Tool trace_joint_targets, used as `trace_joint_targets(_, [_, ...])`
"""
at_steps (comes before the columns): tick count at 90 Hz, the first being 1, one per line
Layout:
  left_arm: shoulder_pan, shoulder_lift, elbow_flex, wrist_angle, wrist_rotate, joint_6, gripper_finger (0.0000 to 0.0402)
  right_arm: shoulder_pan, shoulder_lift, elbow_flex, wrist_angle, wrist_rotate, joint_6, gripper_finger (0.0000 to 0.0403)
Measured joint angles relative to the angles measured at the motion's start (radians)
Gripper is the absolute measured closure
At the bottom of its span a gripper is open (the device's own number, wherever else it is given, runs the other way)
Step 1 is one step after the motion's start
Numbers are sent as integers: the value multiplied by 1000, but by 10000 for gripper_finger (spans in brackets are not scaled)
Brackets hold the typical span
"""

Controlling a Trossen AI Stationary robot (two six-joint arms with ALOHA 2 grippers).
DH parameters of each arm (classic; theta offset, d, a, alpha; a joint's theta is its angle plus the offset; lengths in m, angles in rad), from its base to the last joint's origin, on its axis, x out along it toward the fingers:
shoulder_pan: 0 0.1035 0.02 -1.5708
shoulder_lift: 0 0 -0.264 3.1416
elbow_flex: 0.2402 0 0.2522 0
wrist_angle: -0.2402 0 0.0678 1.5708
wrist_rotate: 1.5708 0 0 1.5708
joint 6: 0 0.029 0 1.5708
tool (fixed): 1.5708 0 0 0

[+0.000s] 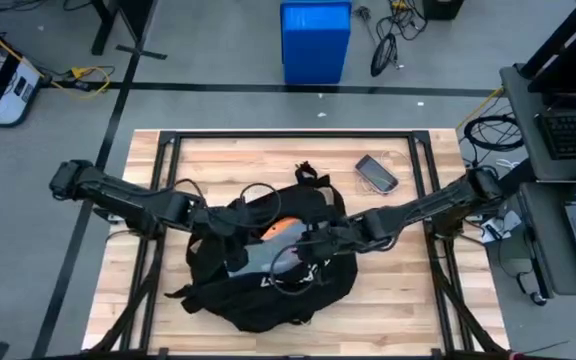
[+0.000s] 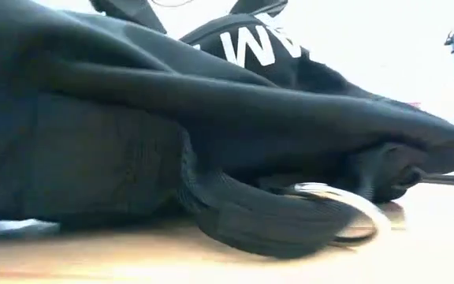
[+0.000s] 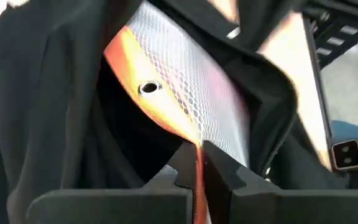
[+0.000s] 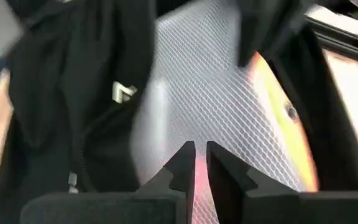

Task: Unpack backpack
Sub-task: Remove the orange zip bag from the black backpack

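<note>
The unpacking looks to be partly under way, with most of it probably still ahead. On the left, the left gripper (image 1: 230,228) sits at the open mouth of the backpack (image 1: 268,290), which lies slumped in the middle of the surface (image 1: 148,200), nearer its front edge. In the left wrist view its fingers (image 3: 225,171) are nearly closed, pinching the thin edge of an orange-and-white mesh pouch (image 3: 179,87) that shows inside the opening; a small metal eyelet (image 3: 148,88) sits on the orange border.

At the centre of the high view the pouch (image 1: 280,230) is only partly exposed, its orange corner peeking from the black fabric, so it is not yet out. What else the backpack contains cannot be seen.

To the right, the right gripper (image 1: 320,240) reaches into the same opening from the other side. In the right wrist view its fingers (image 4: 219,165) are nearly together with a strip of the pouch (image 4: 216,81) between them, so both arms appear to be gripping the same item. Farther right and toward the back, a phone (image 1: 376,173) lies on the surface apart from the backpack, possibly already unpacked.

As for writing: the low view shows large white letters on the backpack (image 2: 211,118), upside down, only a fragment like "AM" readable. In the high view, the white lettering is too small to read.
</note>
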Motion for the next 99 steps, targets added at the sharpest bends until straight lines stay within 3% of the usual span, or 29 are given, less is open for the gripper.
trace_joint_targets(18, [-16, -40, 1, 71, -11, 90, 399, 1, -12, 0, -6, 90, 22, 378])
trace_joint_targets(39, [-37, -42, 1, 121, -11, 152, 400, 4, -15, 0, 74, 102, -99, 367])
trace_joint_targets(55, [-43, -40, 1, 161, -10, 198, 400, 8, -15, 0, 120, 105, -186, 312])
trace_joint_targets(77, [-54, -39, 1, 169, 3, 221, 401, -12, -15, 0, 141, 231, -220, 216])
trace_joint_targets(99, [-54, -38, 1, 172, 3, 270, 401, -61, -15, 0, 144, 57, -127, 150])
